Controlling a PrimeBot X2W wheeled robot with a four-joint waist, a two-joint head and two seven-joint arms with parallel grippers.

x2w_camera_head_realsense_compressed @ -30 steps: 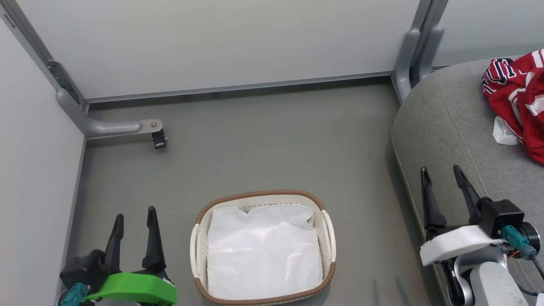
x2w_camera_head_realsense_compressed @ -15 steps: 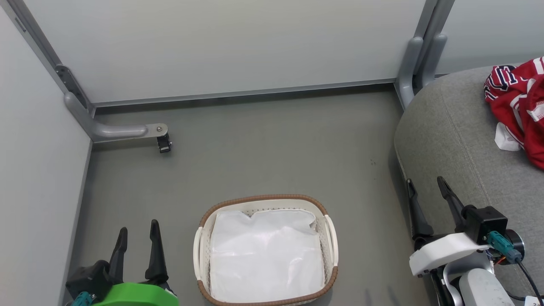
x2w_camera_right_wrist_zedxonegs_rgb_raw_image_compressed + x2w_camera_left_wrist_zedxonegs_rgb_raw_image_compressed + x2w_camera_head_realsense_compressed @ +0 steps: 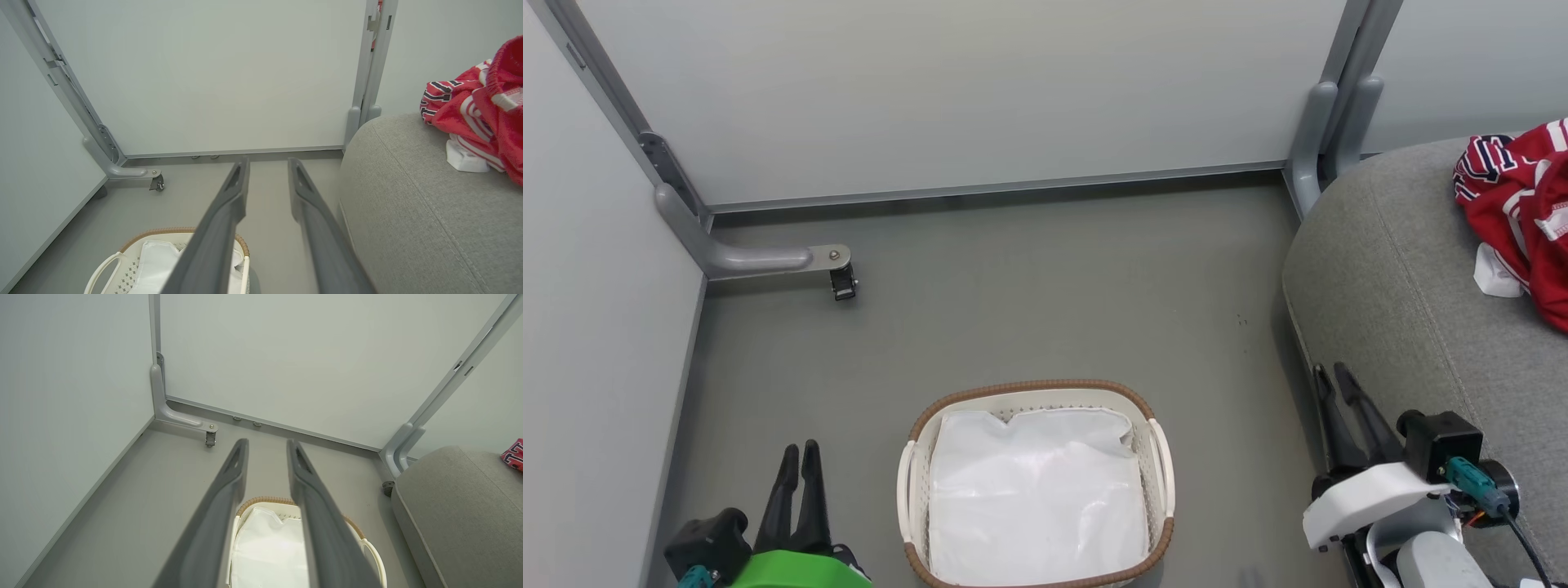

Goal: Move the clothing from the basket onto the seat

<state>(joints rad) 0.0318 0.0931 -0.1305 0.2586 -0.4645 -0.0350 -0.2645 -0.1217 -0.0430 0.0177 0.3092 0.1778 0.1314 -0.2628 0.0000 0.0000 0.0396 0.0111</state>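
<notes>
The clothing (image 3: 1523,212), red jerseys with white stripes and dark-outlined lettering, lies crumpled on the grey seat (image 3: 1405,278) at the right; it also shows in the right wrist view as the clothing (image 3: 482,110) on the seat (image 3: 408,196). The cream basket (image 3: 1033,388) stands on the floor at bottom centre, holding just a white liner (image 3: 1037,490). My left gripper (image 3: 799,449) hangs left of the basket, fingers narrowly apart and empty. My right gripper (image 3: 1330,371) is beside the seat's front edge, also narrowly open and empty. Each wrist view confirms a gap, at the left gripper (image 3: 266,443) and the right gripper (image 3: 265,161).
Pale partition panels close off the back and left. A grey panel foot with a caster (image 3: 841,282) juts onto the floor at back left, and another post (image 3: 1311,139) stands by the seat's far corner. Grey floor (image 3: 1054,294) stretches between basket and panels.
Both grippers' fingers have drawn much closer together from a wide spread. Both grippers sit lower in the head view, which itself has shifted slightly.
</notes>
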